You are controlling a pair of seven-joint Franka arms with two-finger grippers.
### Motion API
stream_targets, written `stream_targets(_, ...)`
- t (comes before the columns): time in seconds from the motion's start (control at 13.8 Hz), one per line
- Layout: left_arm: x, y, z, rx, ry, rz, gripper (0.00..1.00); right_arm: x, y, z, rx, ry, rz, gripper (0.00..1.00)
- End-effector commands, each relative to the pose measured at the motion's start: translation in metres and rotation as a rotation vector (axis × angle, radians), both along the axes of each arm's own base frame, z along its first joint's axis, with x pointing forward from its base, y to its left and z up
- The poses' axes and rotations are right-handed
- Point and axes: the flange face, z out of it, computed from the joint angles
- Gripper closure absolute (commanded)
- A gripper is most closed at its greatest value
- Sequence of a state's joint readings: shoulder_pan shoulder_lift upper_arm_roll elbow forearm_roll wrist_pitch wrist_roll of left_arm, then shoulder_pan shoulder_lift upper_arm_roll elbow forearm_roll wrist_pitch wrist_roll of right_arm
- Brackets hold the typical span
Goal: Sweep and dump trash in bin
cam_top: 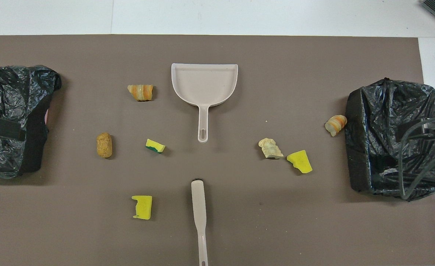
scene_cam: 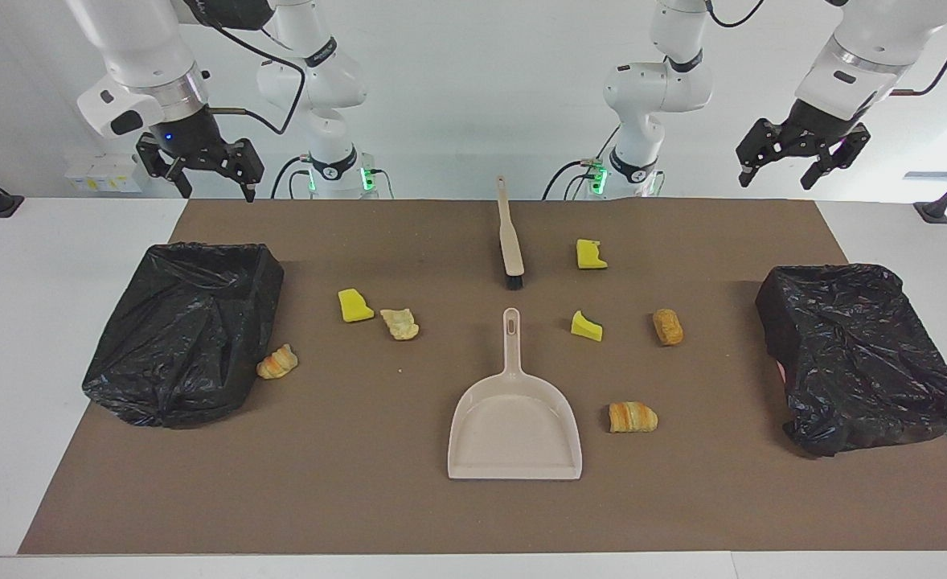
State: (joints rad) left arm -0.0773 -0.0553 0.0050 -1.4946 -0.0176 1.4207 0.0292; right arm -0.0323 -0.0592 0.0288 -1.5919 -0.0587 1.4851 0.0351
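Note:
Several trash pieces lie scattered on the brown mat: yellow sponge chunks (scene_cam: pixel 354 305) (scene_cam: pixel 590 254) (scene_cam: pixel 586 326) and golden pastries (scene_cam: pixel 399 323) (scene_cam: pixel 277 362) (scene_cam: pixel 667 326) (scene_cam: pixel 633 416). A black-bagged bin (scene_cam: pixel 184 330) stands at the right arm's end, another bin (scene_cam: pixel 859 354) at the left arm's end. The beige dustpan (scene_cam: pixel 514 426) lies mid-mat, and the brush (scene_cam: pixel 510 241) lies nearer the robots. My right gripper (scene_cam: pixel 218 191) hangs open and empty above the mat's edge near its bin. My left gripper (scene_cam: pixel 773 181) hangs open and empty at its own end.
In the overhead view the dustpan (cam_top: pixel 204 83) points its handle at the brush (cam_top: pixel 199 207). One pastry (cam_top: pixel 335 124) rests against the bin (cam_top: pixel 387 111) at the right arm's end. White table surrounds the mat (cam_top: pixel 239 229).

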Motion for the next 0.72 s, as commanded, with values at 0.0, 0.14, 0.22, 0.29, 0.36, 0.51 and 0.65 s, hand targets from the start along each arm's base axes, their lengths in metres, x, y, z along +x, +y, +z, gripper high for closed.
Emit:
stream_targets(0.0, -0.0011, -0.0035, 0.0027, 0.007, -0.018, -0.009, 0.0, -0.0039, -0.0006, 0.0008, 0.019, 0.003, -0.024, 0.0)
stream_targets(0.14, -0.0025, -0.0055, 0.0029, 0.01, -0.013, -0.018, 0.0, -0.0039, -0.0006, 0.0008, 0.019, 0.003, -0.024, 0.0)
stream_targets(0.22, -0.0025, -0.0057, 0.0034, 0.008, -0.018, -0.024, 0.0, -0.0039, -0.0006, 0.0008, 0.019, 0.003, -0.024, 0.0)
stream_targets(0.29, -0.0025, -0.0067, 0.0014, 0.007, -0.013, -0.029, 0.0, -0.0039, -0.0006, 0.0008, 0.019, 0.003, -0.024, 0.0)
stream_targets(0.36, -0.0029, -0.0066, 0.0007, 0.007, -0.012, -0.031, 0.0, -0.0038, -0.0006, 0.0015, 0.019, 0.002, -0.024, 0.0)
stream_targets(0.51, -0.0043, -0.0075, 0.0018, 0.005, -0.015, -0.023, 0.0, -0.0039, -0.0006, 0.0008, 0.019, 0.003, -0.024, 0.0)
stream_targets(0.65, -0.0085, -0.0079, -0.0007, 0.006, -0.008, -0.017, 0.0, -0.0038, -0.0006, 0.0015, 0.019, 0.002, -0.024, 0.0)
